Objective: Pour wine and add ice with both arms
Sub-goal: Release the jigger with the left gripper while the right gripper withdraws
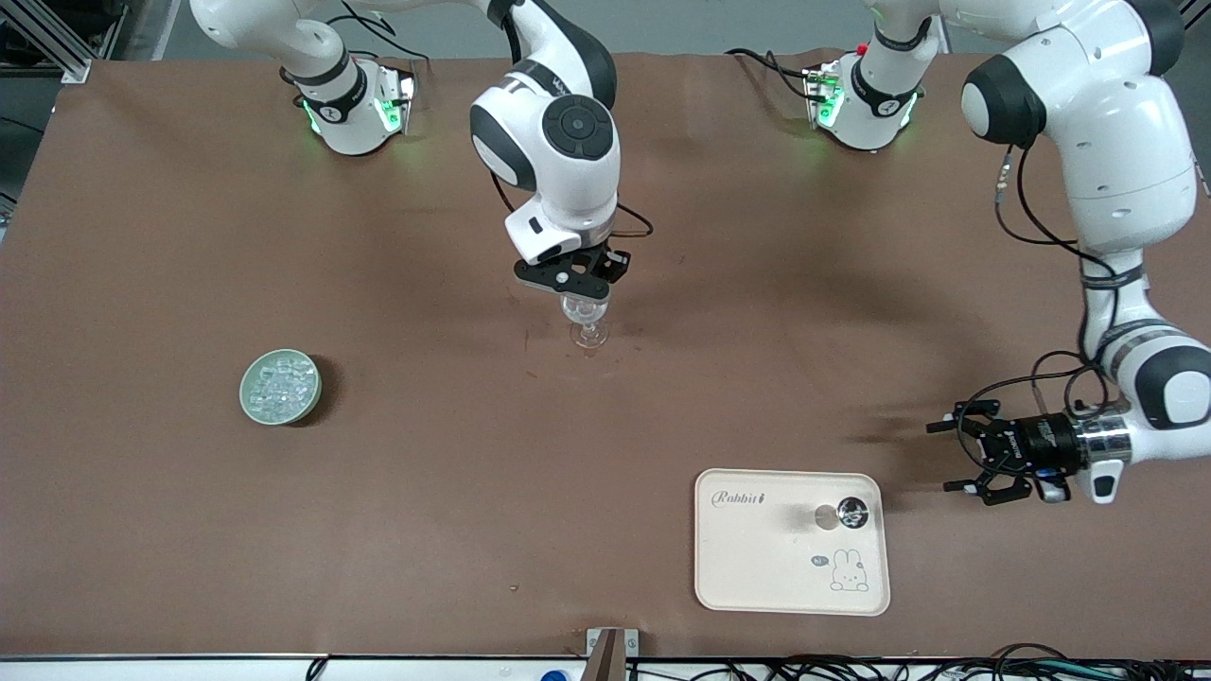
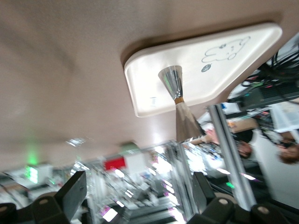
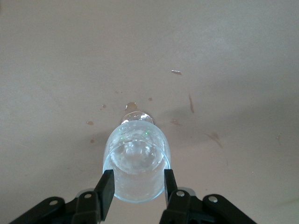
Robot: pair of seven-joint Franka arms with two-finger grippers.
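A clear stemmed wine glass [image 1: 587,322] is at the middle of the table. My right gripper [image 1: 579,295] comes down from above and is shut on its bowl, one finger on each side near the rim, as the right wrist view [image 3: 138,184] shows on the glass [image 3: 136,154]. I cannot tell whether its foot touches the table. The steel jigger [image 1: 851,514] stands on the cream tray [image 1: 757,558]. My left gripper [image 1: 946,457] is open and empty, held level beside the tray toward the left arm's end. The left wrist view [image 2: 140,196] shows the jigger [image 2: 174,84]. The ice cubes [image 1: 279,383] fill the green bowl [image 1: 248,402].
The tray [image 2: 233,60] lies near the front edge of the table, with a rabbit drawing on it. The bowl sits toward the right arm's end. Small stains [image 3: 190,103] mark the brown table top under the glass. Cables run along the table's front edge.
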